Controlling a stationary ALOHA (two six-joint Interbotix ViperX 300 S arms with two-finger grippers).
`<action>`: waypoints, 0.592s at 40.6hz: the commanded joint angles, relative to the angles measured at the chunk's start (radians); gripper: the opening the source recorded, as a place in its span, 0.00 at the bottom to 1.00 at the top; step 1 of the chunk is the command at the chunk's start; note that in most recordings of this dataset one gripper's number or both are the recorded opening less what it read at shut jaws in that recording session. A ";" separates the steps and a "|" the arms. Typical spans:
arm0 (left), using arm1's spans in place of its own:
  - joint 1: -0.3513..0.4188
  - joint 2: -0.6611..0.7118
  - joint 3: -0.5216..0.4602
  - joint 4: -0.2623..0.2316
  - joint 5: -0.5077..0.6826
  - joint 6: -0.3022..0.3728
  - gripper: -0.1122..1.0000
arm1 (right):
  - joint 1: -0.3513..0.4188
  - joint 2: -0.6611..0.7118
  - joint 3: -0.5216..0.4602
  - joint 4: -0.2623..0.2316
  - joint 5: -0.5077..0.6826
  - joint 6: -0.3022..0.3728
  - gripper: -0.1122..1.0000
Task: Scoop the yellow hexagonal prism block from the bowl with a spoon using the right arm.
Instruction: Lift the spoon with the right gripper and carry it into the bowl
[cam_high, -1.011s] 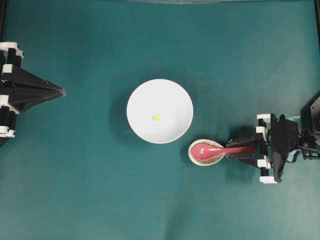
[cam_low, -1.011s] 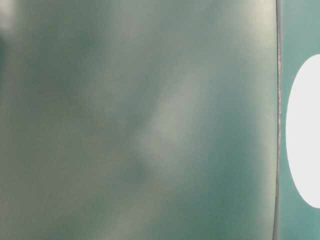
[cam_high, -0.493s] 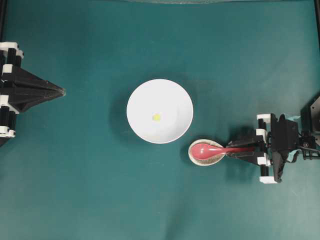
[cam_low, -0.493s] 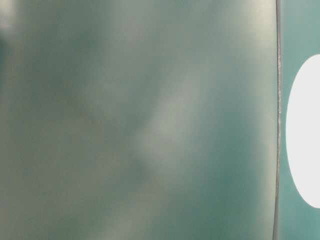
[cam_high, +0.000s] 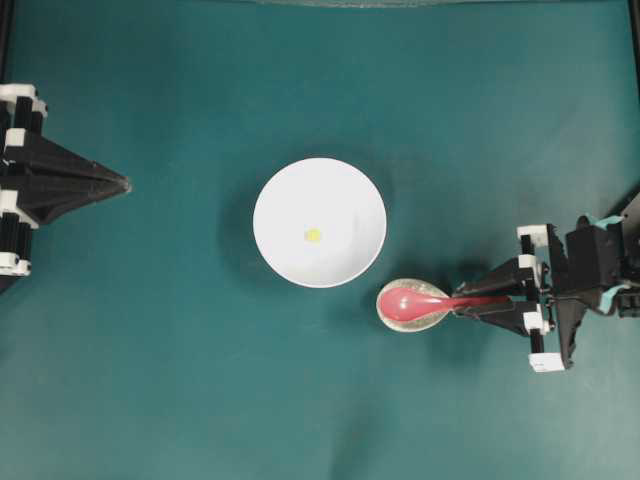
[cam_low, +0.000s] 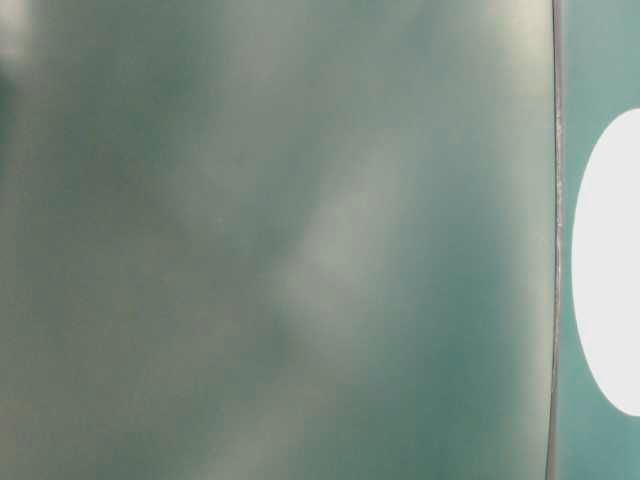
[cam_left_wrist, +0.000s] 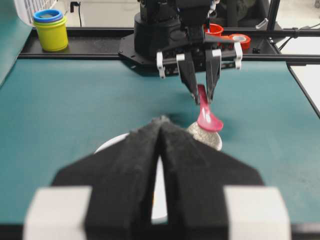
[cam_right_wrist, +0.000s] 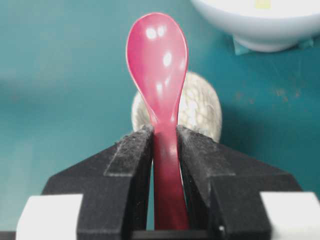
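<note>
Since the earlier overhead frame the right gripper (cam_high: 505, 297) has narrowed onto the handle of the spoon (cam_high: 425, 301), and the spoon has tilted up off the speckled rest (cam_high: 388, 310); bowl and block have not shifted. In the overhead view the spoon's long axis runs left to right in the lower right of the frame, scoop pointing left, handle clamped between the right gripper's closed-in jaws. From the left wrist view the spoon (cam_left_wrist: 207, 115) slants down, scoop lowest, above the rest (cam_left_wrist: 205, 137). The right wrist view shows the black pads (cam_right_wrist: 132, 165) pressed against both sides of the handle (cam_right_wrist: 165, 175).

At frame centre sits the bowl (cam_high: 350, 190), with the yellow hexagonal prism block (cam_high: 313, 235) inside, well apart from the spoon.

At the left edge, the left gripper (cam_high: 122, 183) has its jaws together, holding nothing.

A teal mat (cam_high: 200, 380) covers the table. Yellow stacked cups (cam_left_wrist: 50, 31) stand at the far rail.

The table-level view is a blur of green with a white oval (cam_low: 610, 270) cut off at the right.
</note>
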 joint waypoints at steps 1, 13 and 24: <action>-0.002 0.006 -0.026 0.002 0.002 -0.003 0.10 | -0.020 -0.066 -0.009 -0.002 0.031 -0.003 0.32; -0.002 0.002 -0.026 0.002 0.008 -0.006 0.10 | -0.101 -0.224 -0.069 -0.002 0.233 -0.120 0.32; -0.002 0.000 -0.026 0.002 0.008 -0.006 0.10 | -0.235 -0.328 -0.206 -0.002 0.575 -0.264 0.32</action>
